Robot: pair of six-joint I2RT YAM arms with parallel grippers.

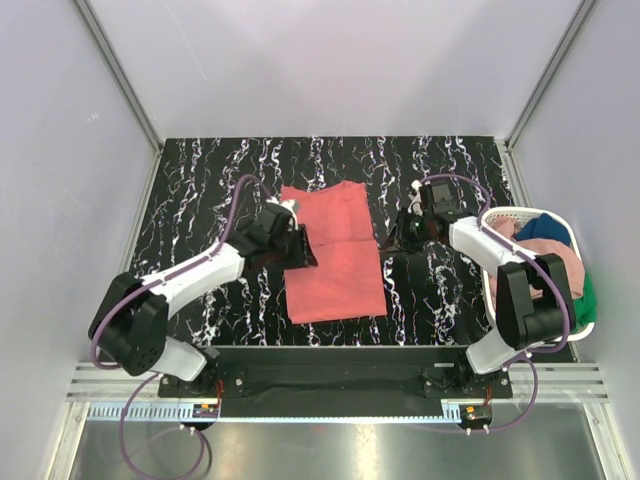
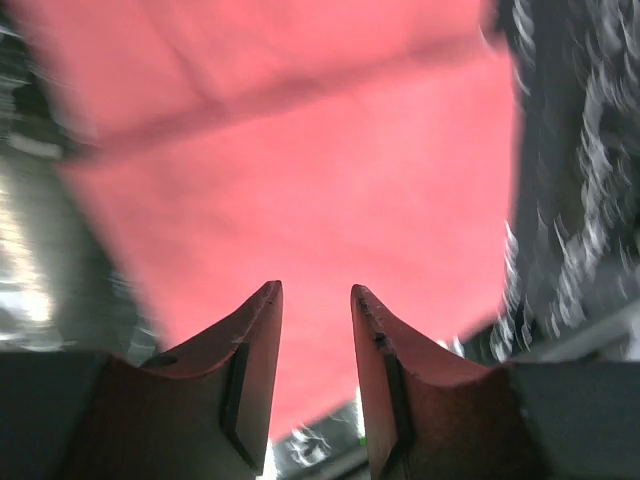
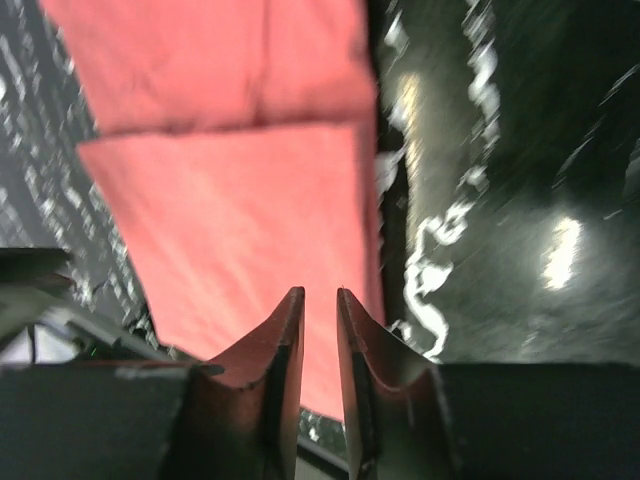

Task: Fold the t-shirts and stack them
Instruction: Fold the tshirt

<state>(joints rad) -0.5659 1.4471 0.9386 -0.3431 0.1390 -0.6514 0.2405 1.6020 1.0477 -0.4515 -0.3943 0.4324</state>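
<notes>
A coral-red t-shirt (image 1: 335, 255) lies folded flat on the black marbled table (image 1: 200, 190), with a crosswise fold line. My left gripper (image 1: 303, 250) hovers over its left edge; in the left wrist view the jaws (image 2: 316, 290) stand apart, empty, above the red cloth (image 2: 300, 180). My right gripper (image 1: 400, 235) is just off the shirt's right edge. Its jaws (image 3: 320, 293) are narrowly apart and empty over the cloth's edge (image 3: 230, 200). A dark blue shirt (image 1: 545, 228), a dusty pink one (image 1: 565, 262) and a green one (image 1: 584, 300) lie in the basket.
A white plastic laundry basket (image 1: 520, 212) stands at the table's right edge, beside the right arm. Grey walls close in the table on three sides. Both wrist views are motion-blurred.
</notes>
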